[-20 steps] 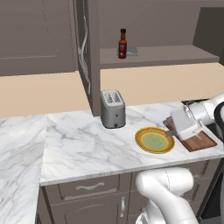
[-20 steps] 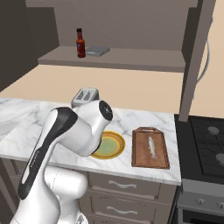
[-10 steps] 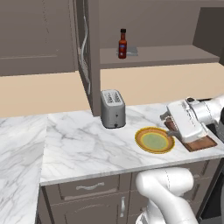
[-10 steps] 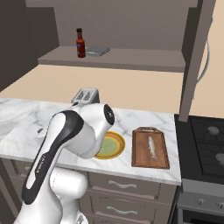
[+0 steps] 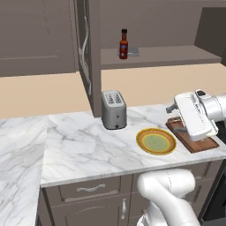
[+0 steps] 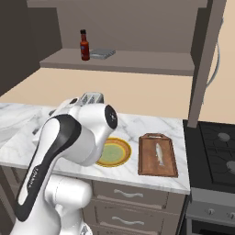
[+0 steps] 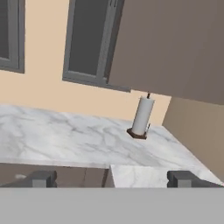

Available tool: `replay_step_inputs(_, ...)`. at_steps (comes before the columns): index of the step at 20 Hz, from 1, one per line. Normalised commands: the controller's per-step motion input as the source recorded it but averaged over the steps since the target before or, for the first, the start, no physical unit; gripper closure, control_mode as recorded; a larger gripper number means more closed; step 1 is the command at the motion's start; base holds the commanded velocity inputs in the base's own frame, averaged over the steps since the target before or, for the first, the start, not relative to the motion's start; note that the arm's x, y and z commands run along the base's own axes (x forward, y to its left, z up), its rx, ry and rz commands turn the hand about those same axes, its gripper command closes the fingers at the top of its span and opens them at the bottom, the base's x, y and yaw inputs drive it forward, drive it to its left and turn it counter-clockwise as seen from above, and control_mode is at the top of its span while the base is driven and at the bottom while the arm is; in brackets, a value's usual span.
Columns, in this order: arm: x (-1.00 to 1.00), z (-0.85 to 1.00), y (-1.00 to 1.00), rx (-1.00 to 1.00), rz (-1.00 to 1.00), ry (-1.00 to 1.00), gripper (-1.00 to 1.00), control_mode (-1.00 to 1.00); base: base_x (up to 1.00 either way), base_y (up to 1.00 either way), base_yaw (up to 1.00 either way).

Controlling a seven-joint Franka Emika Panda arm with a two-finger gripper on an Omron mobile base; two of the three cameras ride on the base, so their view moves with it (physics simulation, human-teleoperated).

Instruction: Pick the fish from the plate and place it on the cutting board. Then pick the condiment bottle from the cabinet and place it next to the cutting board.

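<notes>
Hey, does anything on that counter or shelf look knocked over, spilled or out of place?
Nothing stands out. The fish lies flat on the cutting board, the plate sits bare beside it, the toaster stands upright, and the bottle stands upright on the cabinet shelf. No spills show.

Home kitchen, rendered. Landmark: the toaster [image 5: 114,109], silver, standing on a white marble counter [image 5: 84,145] against a tan wall. Below the toaster, brown drawers [image 5: 90,189] with silver handles. Above and behind it, a dark wooden wall cabinet [image 5: 39,37] with its door open, and a long shelf [image 5: 159,56] holding a sauce bottle [image 5: 123,44]. Right of the toaster: a yellow-rimmed plate [image 5: 156,141], then a wooden cutting board [image 6: 158,154] with a fish [image 6: 159,153] on it. Farther right, a black stove [image 6: 215,151]. Hand view: a paper towel roll [image 7: 142,116] upright on a marble counter, windows [image 7: 89,41] behind.
</notes>
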Motion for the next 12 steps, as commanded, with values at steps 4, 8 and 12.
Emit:
replay_step_inputs(4,-0.12,0.40,0.00,0.05,0.00,-0.01,-1.00,-1.00,0.00,0.00,0.00)
replay_step_inputs(8,-0.06,0.34,0.06,0.07,0.00,0.00,-1.00,-1.00,0.00,0.00,0.00)
replay_step_inputs(12,-0.01,0.26,0.13,0.08,0.00,0.00,-1.00,-1.00,0.00,0.00,0.00)
